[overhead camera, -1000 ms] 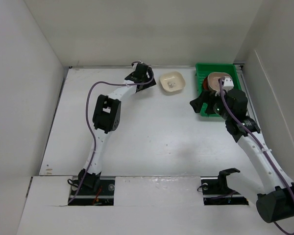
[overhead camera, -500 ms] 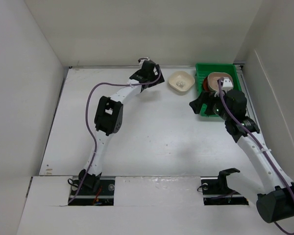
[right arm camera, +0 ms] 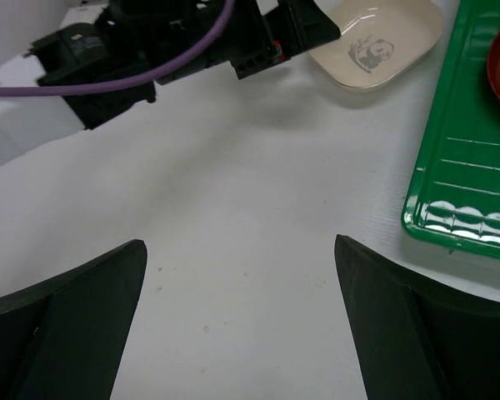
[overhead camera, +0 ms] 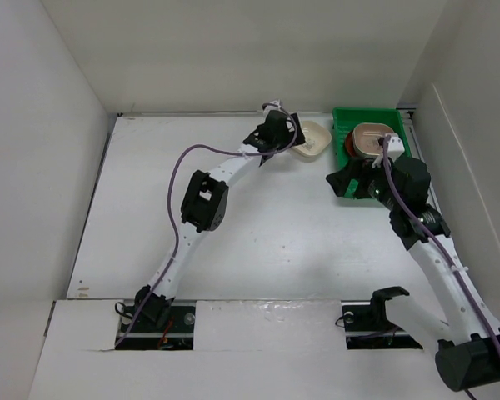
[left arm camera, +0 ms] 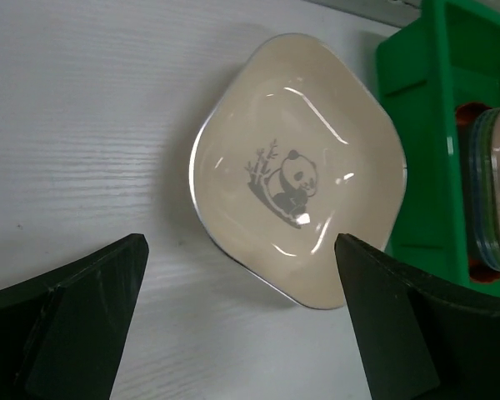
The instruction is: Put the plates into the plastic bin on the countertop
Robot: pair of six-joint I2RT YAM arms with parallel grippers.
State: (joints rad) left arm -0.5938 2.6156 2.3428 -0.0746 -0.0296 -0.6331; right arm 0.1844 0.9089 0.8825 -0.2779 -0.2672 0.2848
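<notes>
A cream rounded-square plate (left arm camera: 296, 171) with a panda print lies flat on the white countertop (overhead camera: 258, 217), touching the left wall of the green plastic bin (overhead camera: 343, 125). It also shows in the top view (overhead camera: 314, 139) and the right wrist view (right arm camera: 375, 42). My left gripper (left arm camera: 242, 321) is open, its fingers (left arm camera: 83, 300) to either side of the plate's near edge. A stack of plates (overhead camera: 372, 138), red-brown at the bottom and tan-pink on top, sits in the bin. My right gripper (right arm camera: 242, 312) is open and empty over bare countertop by the bin's near-left corner (right arm camera: 458, 208).
White walls enclose the countertop on three sides. The left arm (overhead camera: 202, 200) stretches diagonally across the middle toward the back. Its wrist and purple cable (right arm camera: 150, 58) fill the upper left of the right wrist view.
My left gripper has moved right along the back, and the cream plate has slid right with it until it meets the bin's wall. The right gripper has shifted slightly.
</notes>
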